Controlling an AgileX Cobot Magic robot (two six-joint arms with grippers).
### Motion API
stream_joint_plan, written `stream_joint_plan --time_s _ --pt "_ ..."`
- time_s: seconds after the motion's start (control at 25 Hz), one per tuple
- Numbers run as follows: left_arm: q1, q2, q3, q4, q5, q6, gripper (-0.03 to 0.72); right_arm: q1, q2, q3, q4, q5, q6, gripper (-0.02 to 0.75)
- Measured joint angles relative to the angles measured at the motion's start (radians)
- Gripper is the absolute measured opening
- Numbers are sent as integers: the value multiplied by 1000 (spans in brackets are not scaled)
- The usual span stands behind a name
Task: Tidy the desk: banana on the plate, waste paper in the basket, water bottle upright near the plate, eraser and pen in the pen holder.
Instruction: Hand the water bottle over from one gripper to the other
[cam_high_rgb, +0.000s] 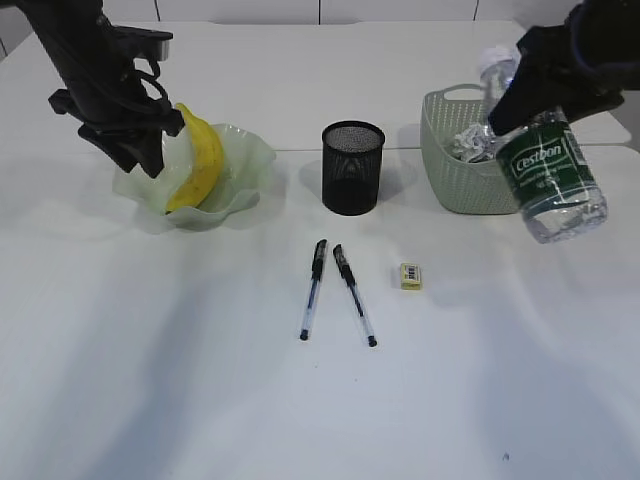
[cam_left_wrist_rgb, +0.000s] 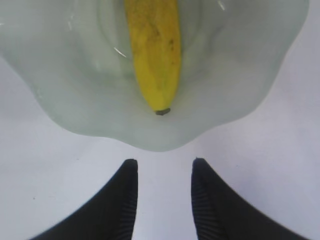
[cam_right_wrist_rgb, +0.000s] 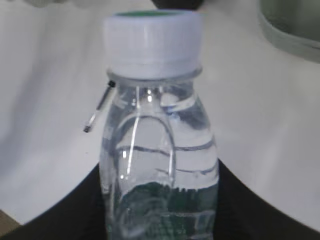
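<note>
On the left of the white desk (cam_high_rgb: 150, 380), the left gripper (cam_left_wrist_rgb: 162, 200) hangs above the near edge of the wavy pale green plate (cam_high_rgb: 245, 150), its dark jaws partly apart with nothing between them. The banana (cam_high_rgb: 200, 160) lies in the plate, leaning against its rim. In the middle stands the black mesh pen holder (cam_high_rgb: 353, 168); in front of it lie two pens (cam_high_rgb: 313, 288) (cam_high_rgb: 354, 294) and, just to their right, the small eraser (cam_high_rgb: 410, 276). At right, the sage-green basket (cam_high_rgb: 455, 170) holds crumpled waste paper (cam_high_rgb: 472, 140). The right gripper (cam_high_rgb: 525, 95) clamps the water bottle (cam_high_rgb: 550, 175), lifted off the desk and tilted in front of the basket.
</note>
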Motion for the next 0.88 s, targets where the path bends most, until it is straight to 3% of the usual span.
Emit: stream_joint_plan --time_s 0.28,0.52,0.88 --pt "0 0 0 -2 0 0 244 0 0 0 286 -9 -288 359" --pt "0 0 0 -2 0 0 244 0 0 0 503 -81 -337 359" --pt "0 0 0 -2 -6 0 244 0 0 0 537 -88 -341 359"
